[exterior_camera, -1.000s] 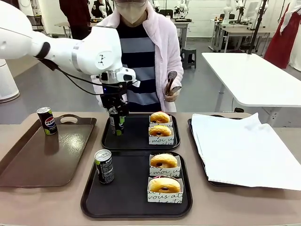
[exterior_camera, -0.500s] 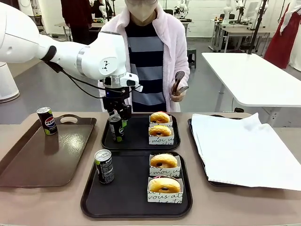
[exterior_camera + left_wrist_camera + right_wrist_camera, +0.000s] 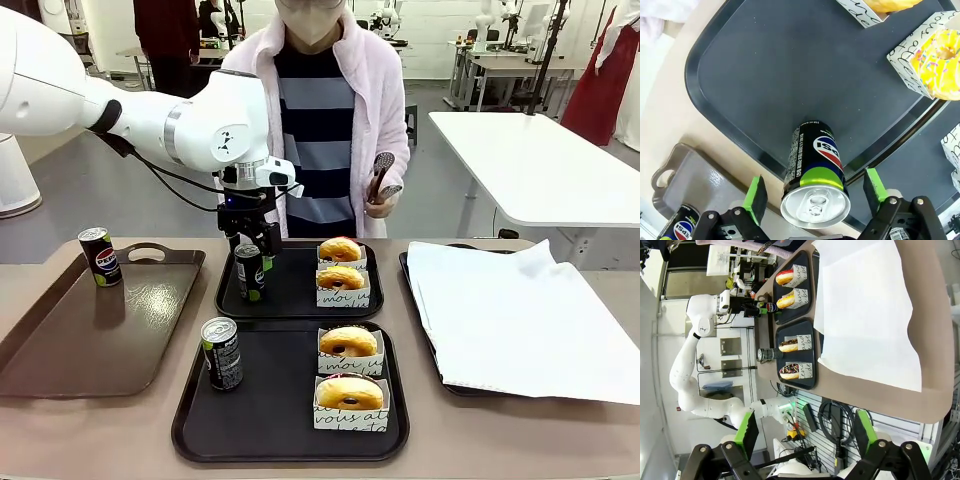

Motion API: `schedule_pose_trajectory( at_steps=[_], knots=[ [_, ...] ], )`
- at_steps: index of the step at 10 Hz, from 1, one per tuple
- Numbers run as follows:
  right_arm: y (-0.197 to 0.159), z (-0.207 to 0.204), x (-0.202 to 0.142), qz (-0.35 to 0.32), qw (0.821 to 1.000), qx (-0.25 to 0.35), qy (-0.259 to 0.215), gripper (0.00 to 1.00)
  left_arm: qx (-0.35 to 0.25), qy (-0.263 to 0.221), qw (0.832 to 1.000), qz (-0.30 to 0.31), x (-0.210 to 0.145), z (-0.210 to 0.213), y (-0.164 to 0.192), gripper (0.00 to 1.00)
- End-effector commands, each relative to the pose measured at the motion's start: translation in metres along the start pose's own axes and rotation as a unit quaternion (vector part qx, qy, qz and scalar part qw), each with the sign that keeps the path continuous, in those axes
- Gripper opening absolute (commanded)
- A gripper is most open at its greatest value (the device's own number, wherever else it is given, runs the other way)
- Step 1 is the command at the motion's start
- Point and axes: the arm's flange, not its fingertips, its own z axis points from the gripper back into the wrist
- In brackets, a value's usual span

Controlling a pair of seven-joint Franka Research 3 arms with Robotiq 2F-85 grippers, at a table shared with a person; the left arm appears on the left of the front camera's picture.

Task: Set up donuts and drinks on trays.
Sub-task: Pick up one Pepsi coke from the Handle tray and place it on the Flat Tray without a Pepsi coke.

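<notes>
A brown glossy tray with handles (image 3: 120, 340) lies at the left of the tan table (image 3: 60, 440). At the right, a white paper sheet (image 3: 520, 320) covers another tray. A white table (image 3: 540, 160) stands behind.

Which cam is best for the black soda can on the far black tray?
Left wrist view: the black soda can stands close between open green pads, top and logo clear. Front view shows it small under the left gripper; right wrist view, tiny.
</notes>
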Motion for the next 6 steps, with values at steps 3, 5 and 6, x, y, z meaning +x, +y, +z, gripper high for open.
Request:
schedule_pose_trajectory(
  at_steps=[3,5,6],
  knots=[
    [0.0,0.001,0.002,0.006,1.0,0.012,-0.004,1.0,-0.008,-0.017,0.999,0.028,-0.023,0.041,0.008,1.0],
    [0.0,0.001,0.002,0.006,1.0,0.012,-0.004,1.0,-0.019,-0.038,0.998,0.056,-0.071,0.093,0.023,1.0],
    [0.0,0.001,0.002,0.006,1.0,0.012,-0.004,1.0,-0.026,-0.047,0.997,0.056,-0.096,0.104,0.028,1.0]
  ],
)
